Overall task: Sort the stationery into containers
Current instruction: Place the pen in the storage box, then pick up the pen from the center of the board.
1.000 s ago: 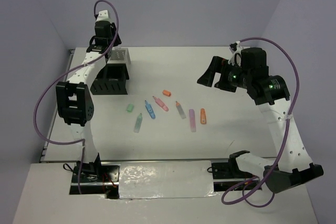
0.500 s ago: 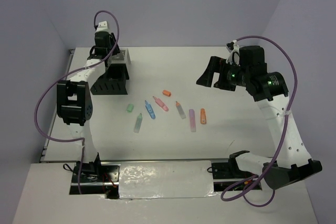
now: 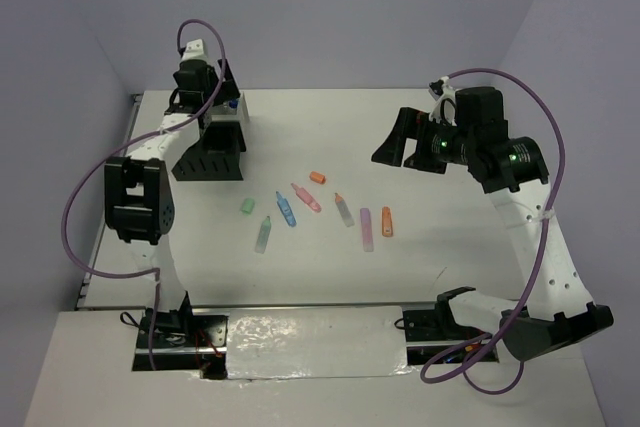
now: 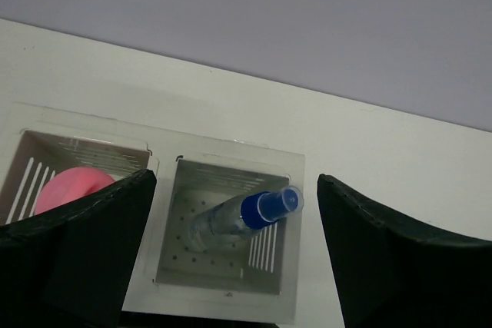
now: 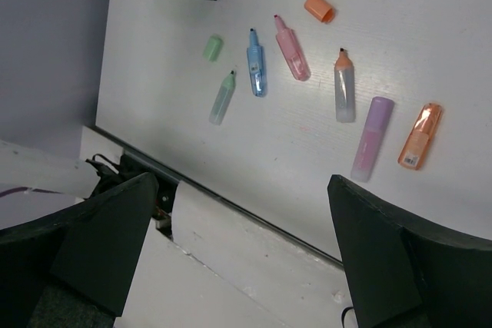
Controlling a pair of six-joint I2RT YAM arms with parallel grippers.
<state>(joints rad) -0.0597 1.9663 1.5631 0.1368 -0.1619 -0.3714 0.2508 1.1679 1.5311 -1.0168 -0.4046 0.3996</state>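
My left gripper hangs open over the white organizer behind the black one at the table's far left. Below its spread jaws a blue-capped clear bottle leans in the right white-rimmed compartment, just released. A pink cap shows in the compartment to its left. Mid-table lie an orange stub, pink marker, blue marker, mint stub, mint marker, orange-tipped clear marker, purple marker and orange marker. My right gripper hovers open and empty, high to the markers' right.
The left arm's purple cable loops beside the table's left edge. A metal rail with both arm bases runs along the near edge. Purple walls close in the back and sides.
My left gripper has opened and let go of the blue-capped bottle, which now rests in the compartment. The right arm has barely moved.
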